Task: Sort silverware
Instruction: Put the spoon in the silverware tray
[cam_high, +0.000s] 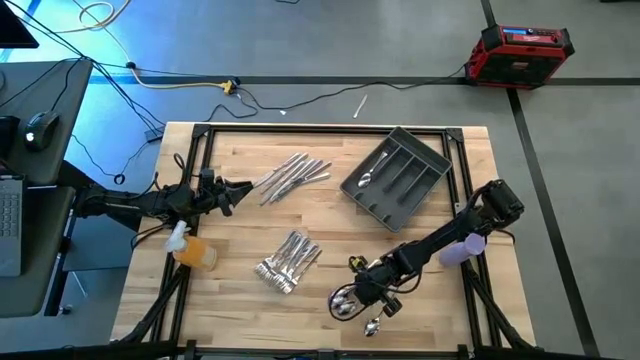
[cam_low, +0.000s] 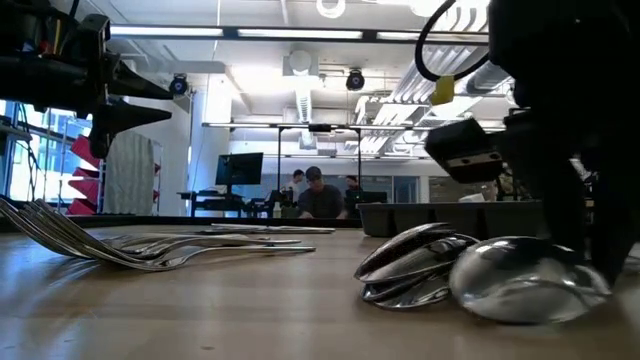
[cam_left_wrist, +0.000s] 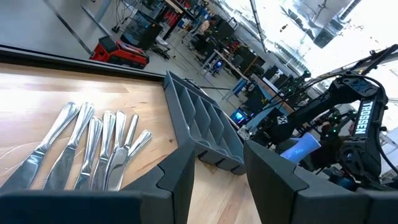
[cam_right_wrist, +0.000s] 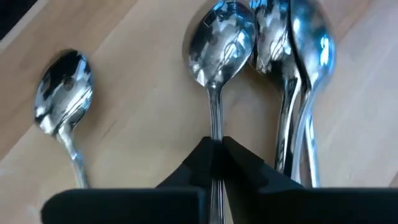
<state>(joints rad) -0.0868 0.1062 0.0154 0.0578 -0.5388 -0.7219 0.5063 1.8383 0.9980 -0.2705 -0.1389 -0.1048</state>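
The silverware lies in groups on the wooden table: knives (cam_high: 292, 175) at the far middle, forks (cam_high: 288, 262) at the near middle, spoons (cam_high: 345, 303) at the near right. The dark grey tray (cam_high: 397, 175) stands at the far right with one spoon (cam_high: 366, 180) in it. My right gripper (cam_high: 362, 292) is down at the spoon pile and shut on one spoon (cam_right_wrist: 221, 40). Other spoons (cam_right_wrist: 292, 50) lie beside it, and a single one (cam_right_wrist: 62, 93) lies apart. My left gripper (cam_high: 240, 188) is open and empty, left of the knives (cam_left_wrist: 93, 143). My right gripper pinches the spoon's thin handle (cam_right_wrist: 216, 130) between its two fingertips (cam_right_wrist: 239, 155), a little behind the bowl. The fingers slant down from the table's right side. The bowl faces up, next to the other spoons; whether it rests on the table I cannot tell.
An orange and white bottle (cam_high: 185, 245) lies at the table's left edge under my left arm. A purple thing (cam_high: 460, 250) sits by my right arm. A black frame (cam_high: 330, 128) runs along the table's edges. People sit in the room behind (cam_low: 318, 195).
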